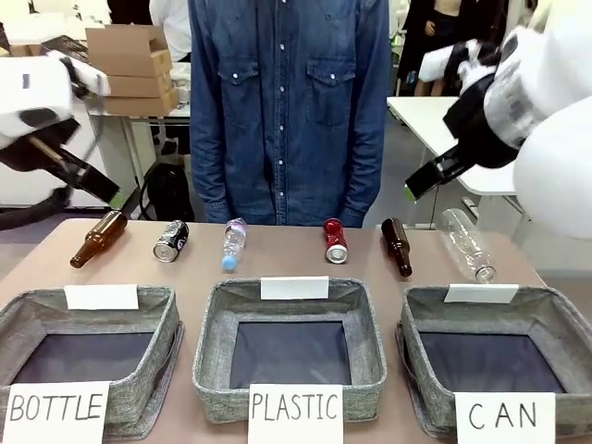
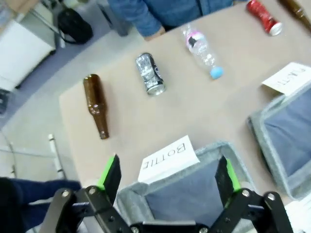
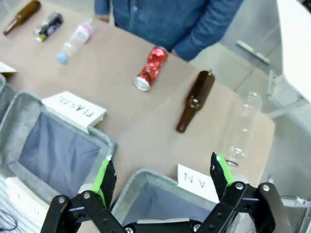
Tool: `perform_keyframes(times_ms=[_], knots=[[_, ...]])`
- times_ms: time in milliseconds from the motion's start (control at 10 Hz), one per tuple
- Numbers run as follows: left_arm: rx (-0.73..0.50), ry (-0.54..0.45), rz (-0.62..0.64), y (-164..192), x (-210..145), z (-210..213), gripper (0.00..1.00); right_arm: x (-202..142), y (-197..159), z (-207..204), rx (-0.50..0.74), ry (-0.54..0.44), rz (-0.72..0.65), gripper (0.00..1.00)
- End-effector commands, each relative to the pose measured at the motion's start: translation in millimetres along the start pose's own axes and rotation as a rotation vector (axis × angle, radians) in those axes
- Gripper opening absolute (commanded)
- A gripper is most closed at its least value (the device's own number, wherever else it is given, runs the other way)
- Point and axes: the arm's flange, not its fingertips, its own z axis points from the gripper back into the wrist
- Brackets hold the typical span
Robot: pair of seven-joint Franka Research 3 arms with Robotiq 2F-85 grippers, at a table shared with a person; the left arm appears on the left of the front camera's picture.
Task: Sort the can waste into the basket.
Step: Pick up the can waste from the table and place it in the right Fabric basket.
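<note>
The left gripper (image 2: 170,177) hangs over the left end of the worktop (image 1: 194,273), fingers apart. The black can (image 1: 171,240) lies left of centre, the red can (image 1: 335,240) right of centre. The right gripper (image 3: 163,177), also spread, hovers above the CAN basket (image 1: 555,298).

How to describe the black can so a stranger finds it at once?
On the table, items lie in a row before the person. The black can is second from the robot's left, between a brown glass bottle and a clear plastic bottle; the other can is red.
</note>
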Motion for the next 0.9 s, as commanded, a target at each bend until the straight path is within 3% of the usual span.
perform_keyframes(times_ms=[0, 100, 200, 300, 500, 600, 700, 800], knots=[[-0.284, -0.082, -0.101, -8.5, 5.4, 21.6, 1.00, -6.5, -1.7, 21.1, 0.087, -0.004, -0.104, 1.00], [-0.490, -0.013, -0.166, -2.8, 0.4, 23.3, 1.00, -17.0, -10.3, 33.8, 0.254, -0.010, -0.202, 1.00], [-0.774, -0.027, -0.165, 11.3, -11.0, 22.7, 1.00, -25.1, -17.3, 48.3, 0.454, -0.005, -0.440, 1.00], [-0.904, -0.080, -0.027, 30.5, -27.5, 16.3, 1.00, -39.6, -27.0, 61.4, 0.674, 0.030, -0.673, 1.00], [-1.064, -0.279, 0.206, 63.7, -63.5, 10.3, 1.00, -78.2, -61.1, 75.2, 0.791, -0.015, -0.926, 1.00], [-1.078, -0.351, 0.309, 77.7, -81.2, 7.6, 1.00, -98.0, -83.5, 76.2, 0.813, -0.026, -1.050, 1.00], [-1.054, -0.379, 0.383, 94.3, -101.5, -0.5, 1.00, -121.7, -109.6, 61.3, 0.788, -0.002, -1.095, 1.00], [-1.080, -0.391, 0.490, 112.3, -120.6, -15.7, 1.00, -139.6, -130.9, 44.9, 0.889, -0.045, -1.150, 1.00]])
